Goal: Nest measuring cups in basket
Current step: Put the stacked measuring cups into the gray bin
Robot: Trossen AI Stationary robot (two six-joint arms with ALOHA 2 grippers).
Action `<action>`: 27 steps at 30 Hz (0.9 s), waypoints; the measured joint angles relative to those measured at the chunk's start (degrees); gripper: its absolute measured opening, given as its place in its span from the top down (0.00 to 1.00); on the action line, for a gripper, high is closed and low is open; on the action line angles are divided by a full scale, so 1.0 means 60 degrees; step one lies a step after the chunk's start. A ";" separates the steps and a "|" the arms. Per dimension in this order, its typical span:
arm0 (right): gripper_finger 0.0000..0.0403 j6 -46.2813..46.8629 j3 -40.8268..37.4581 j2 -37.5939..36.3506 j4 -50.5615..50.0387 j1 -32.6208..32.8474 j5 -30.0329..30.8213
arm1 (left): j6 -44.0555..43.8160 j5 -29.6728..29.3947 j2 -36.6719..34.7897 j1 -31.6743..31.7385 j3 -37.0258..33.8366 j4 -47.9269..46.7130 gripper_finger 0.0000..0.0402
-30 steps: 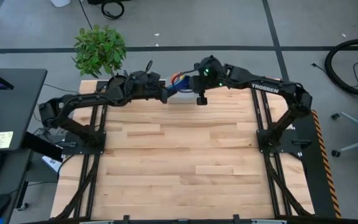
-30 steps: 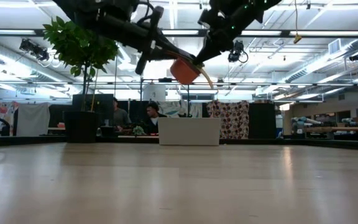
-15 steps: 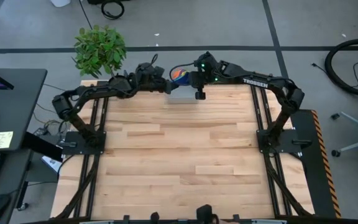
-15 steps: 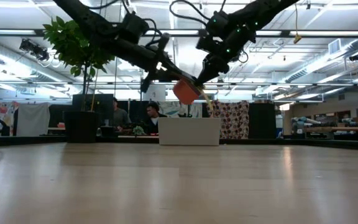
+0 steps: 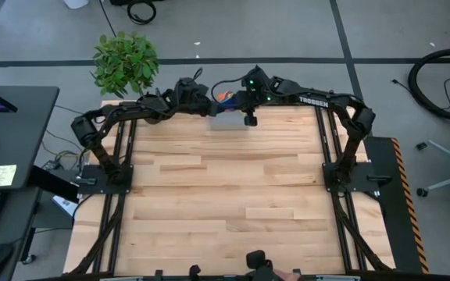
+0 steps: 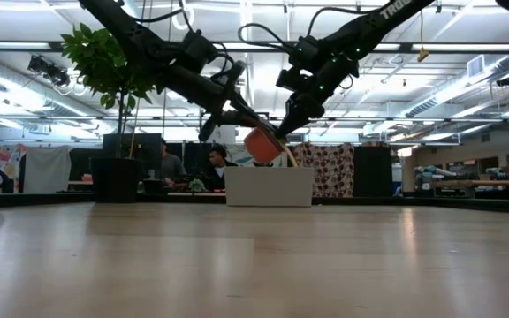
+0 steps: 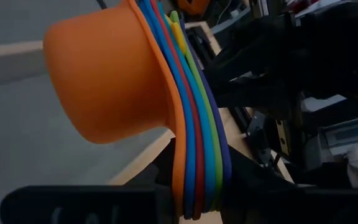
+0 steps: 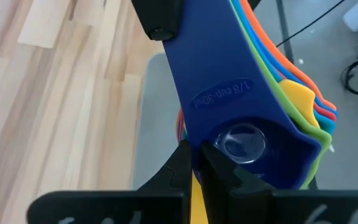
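Note:
The measuring cups (image 5: 223, 96) are nested in one stack, orange bowl (image 6: 262, 144) outermost and the small dark blue cup (image 8: 244, 140) innermost. The stack hangs tilted in the air just above the basket (image 6: 269, 185), a pale grey bin at the table's far edge (image 5: 229, 120). My left gripper (image 5: 208, 106) comes at the stack from the left and is shut on its handles. My right gripper (image 5: 237, 100) comes from the right, shut at the bowl end. My left gripper holds the stacked flat handles (image 7: 197, 180) near their free ends, pinched across all layers between its two fingers (image 7: 253, 186). It comes slanting down from the table's left. The stack is lifted clear and tilted, with the bowls at the lower end. My right gripper is shut on the stack at its bowl end, slanting down from the right. A yellow piece (image 8: 195, 190) shows between its fingers (image 8: 182, 158), beside the dark blue cup. Which cup that piece belongs to is hidden by the fingers. The stack is clear of the basket.
A leafy plant (image 5: 126, 61) in a dark pot (image 6: 115, 179) stands off the table's far left corner. The wooden tabletop (image 5: 225, 195) stretches toward the near edge. People (image 6: 170, 163) sit in the room behind the basket.
Both grippers, holding the stack together, have moved toward the table's far edge and down. In the low view the orange bowl has sunk from well above the basket to just over its rim. Neither gripper has let go.

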 joint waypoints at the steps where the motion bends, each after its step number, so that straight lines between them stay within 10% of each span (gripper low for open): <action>1: 0.95 0.0000 -0.0004 0.0020 -0.0040 -0.0009 -0.0023 | -0.0004 0.0026 0.0017 0.0000 0.0001 -0.0090 0.83; 27: 0.95 -0.0566 -0.0029 0.0029 -0.0509 -0.0058 0.0144 | -0.0670 0.0887 0.0896 0.0100 0.0035 0.0246 0.83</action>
